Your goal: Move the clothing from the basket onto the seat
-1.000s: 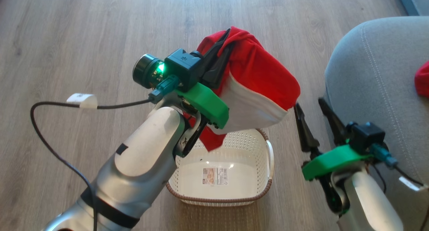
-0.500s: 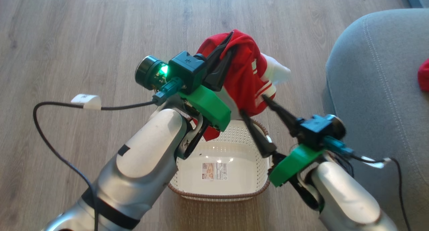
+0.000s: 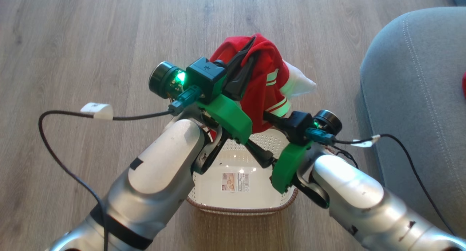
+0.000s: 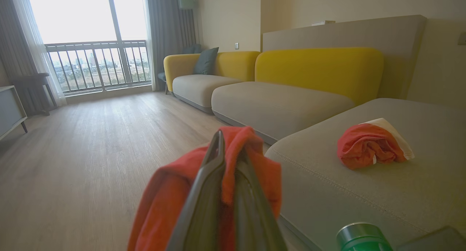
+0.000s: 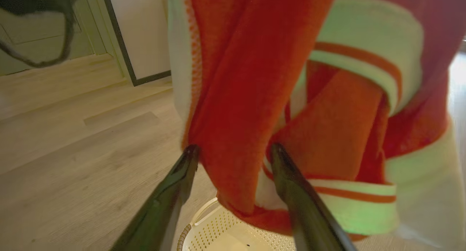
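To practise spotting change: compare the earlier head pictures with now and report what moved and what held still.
The right gripper swung left from beside the seat to the hanging red garment; its open fingers now straddle the lower folds. The garment, spread wide a second ago, hangs bunched. The left gripper stays shut on it above the basket, which has not moved.

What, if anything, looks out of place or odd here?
Nothing stands out. The left gripper pinches a bunched red-and-white garment above the upright basket, the right gripper's open fingers straddle its hanging fold, and another red garment lies crumpled on the grey seat.
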`<state>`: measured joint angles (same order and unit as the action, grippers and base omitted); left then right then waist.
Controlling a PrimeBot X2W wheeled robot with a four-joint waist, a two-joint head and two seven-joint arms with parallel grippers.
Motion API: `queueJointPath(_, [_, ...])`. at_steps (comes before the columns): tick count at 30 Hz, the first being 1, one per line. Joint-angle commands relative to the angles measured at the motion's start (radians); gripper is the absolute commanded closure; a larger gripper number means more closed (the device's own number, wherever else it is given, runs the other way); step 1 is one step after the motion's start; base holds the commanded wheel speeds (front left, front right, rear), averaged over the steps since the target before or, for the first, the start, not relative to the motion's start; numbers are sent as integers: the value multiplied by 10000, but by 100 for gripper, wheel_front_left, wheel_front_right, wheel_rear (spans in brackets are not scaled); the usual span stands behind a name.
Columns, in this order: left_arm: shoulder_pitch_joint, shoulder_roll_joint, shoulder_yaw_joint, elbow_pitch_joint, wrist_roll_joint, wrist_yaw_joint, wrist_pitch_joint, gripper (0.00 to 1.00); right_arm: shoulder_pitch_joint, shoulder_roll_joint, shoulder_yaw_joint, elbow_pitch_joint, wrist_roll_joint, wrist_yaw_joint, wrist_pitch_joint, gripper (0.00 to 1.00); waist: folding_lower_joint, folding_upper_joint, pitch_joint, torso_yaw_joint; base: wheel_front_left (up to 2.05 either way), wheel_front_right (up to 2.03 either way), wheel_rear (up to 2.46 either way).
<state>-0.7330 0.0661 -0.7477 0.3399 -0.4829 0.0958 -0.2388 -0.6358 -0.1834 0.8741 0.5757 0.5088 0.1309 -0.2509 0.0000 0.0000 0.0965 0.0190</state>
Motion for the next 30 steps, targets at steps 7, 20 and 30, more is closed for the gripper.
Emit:
queueJointPath(7, [-667, 103, 251, -243, -31, 2, -125, 100, -1076, 652, -265, 942, -69, -2, -97, 0, 0, 0, 61, -40, 0, 0, 0])
queueJointPath(20, [-533, 64, 129, -96, -96, -27, -169, 100, -1256, 1287, -2149, 493, -1039, -2, -107, 100, 0, 0, 154, 58, 0, 0, 0])
queueJointPath(30, [-430, 73, 170, 20, -31, -50, -208, 100, -534, 1320, -2859, -173, -1546, -2, -108, 100, 0, 0, 112, -18, 0, 0, 0])
